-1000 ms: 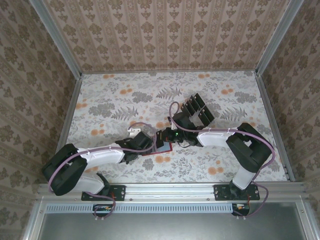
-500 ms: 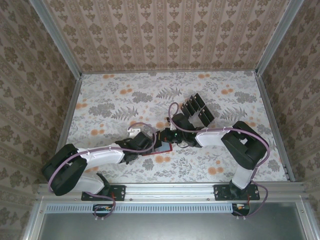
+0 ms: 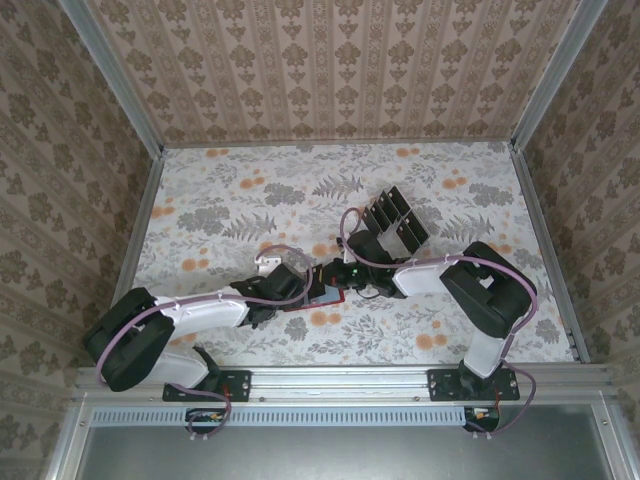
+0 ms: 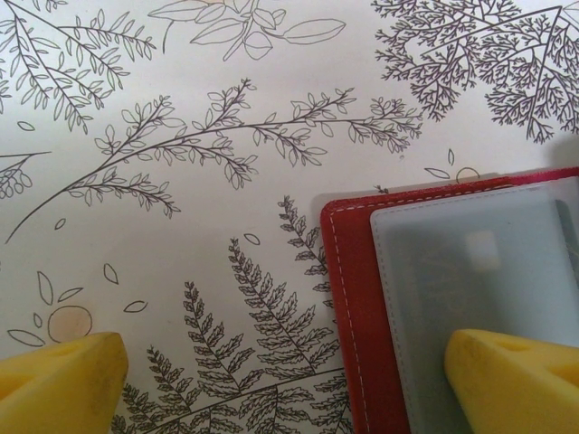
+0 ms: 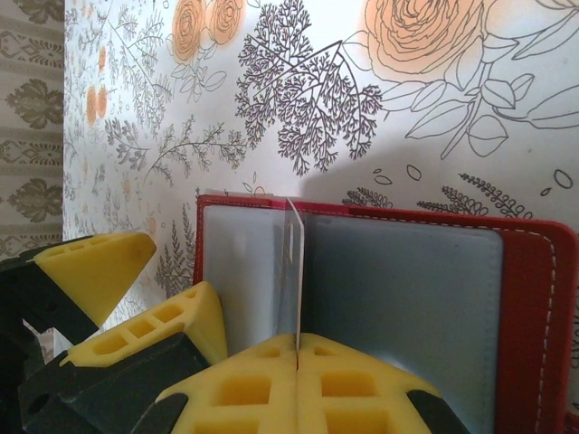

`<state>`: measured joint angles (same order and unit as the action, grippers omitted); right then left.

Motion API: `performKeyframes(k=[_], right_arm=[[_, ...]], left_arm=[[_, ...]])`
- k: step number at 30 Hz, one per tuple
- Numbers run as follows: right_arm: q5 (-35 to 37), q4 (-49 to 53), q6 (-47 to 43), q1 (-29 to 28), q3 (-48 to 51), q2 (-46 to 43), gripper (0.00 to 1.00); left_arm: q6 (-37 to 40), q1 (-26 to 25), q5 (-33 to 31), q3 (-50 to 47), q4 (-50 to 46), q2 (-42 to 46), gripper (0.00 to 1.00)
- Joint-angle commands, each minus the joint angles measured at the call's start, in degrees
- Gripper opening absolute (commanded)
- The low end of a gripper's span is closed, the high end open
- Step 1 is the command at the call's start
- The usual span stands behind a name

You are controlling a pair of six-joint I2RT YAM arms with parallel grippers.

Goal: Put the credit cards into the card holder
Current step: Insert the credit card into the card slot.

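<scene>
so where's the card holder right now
In the top view the card holder lies open midway across the table, between the left gripper and right gripper, with the card rack behind it.

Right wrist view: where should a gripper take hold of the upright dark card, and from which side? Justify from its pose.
Pinch the dark card at its near end, one finger on each flat face, coming from the near side of the card holder. It is a thin sheet standing edge-up, so only its faces give purchase; the right gripper is shut on it so.
</scene>
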<state>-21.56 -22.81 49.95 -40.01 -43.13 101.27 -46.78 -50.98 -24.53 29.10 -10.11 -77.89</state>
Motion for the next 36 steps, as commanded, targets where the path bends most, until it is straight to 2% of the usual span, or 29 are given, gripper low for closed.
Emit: performKeyframes(k=[1,22,36], right_arm=[[-1.64,-1.72,0.57,0.55,1.59,1.62,0.0],[-5.95,-5.94,1.41,0.88,3.49,4.77,0.0],[-6.12,-5.86,1.65,1.07,3.42,6.26,0.0]], left_arm=[[-0.15,-0.11,-0.07,-2.49,-6.14,-1.26,0.99],[0.12,0.0,-0.47,-1.87,-7.04,-1.04,1.0],[-0.29,3.89,-1.48,-1.84,-11.65,6.87,1.0]])
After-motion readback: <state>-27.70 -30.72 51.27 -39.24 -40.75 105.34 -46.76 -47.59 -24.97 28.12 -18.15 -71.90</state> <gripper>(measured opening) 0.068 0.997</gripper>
